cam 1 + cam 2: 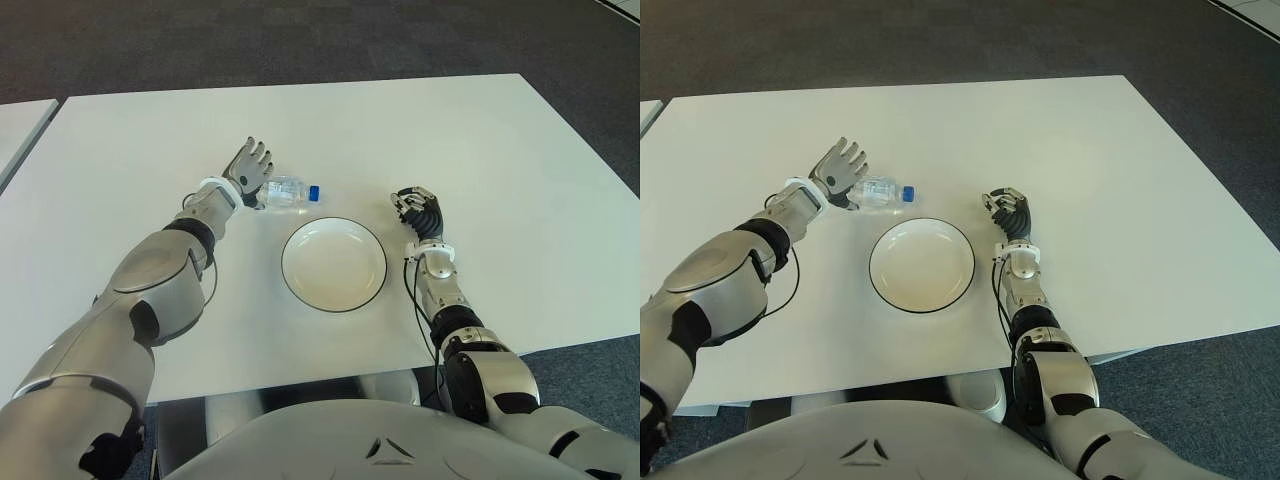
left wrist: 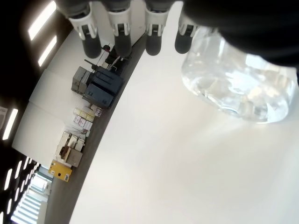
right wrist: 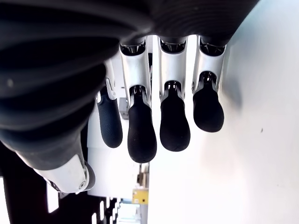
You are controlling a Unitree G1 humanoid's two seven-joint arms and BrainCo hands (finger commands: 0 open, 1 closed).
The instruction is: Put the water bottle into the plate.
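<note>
A small clear water bottle (image 1: 288,191) with a blue cap lies on its side on the white table, just beyond the white plate (image 1: 333,264). My left hand (image 1: 250,168) is at the bottle's base end, fingers spread and raised, palm close against the bottle but not closed around it. The left wrist view shows the bottle (image 2: 236,81) under the palm with the fingertips (image 2: 120,42) extended above the table. My right hand (image 1: 418,210) shows to the right of the plate, fingers loosely curled, holding nothing. The plate has nothing in it.
The white table (image 1: 500,160) extends widely around the plate. A second table edge (image 1: 15,125) shows at the far left. Dark carpet lies beyond the far edge.
</note>
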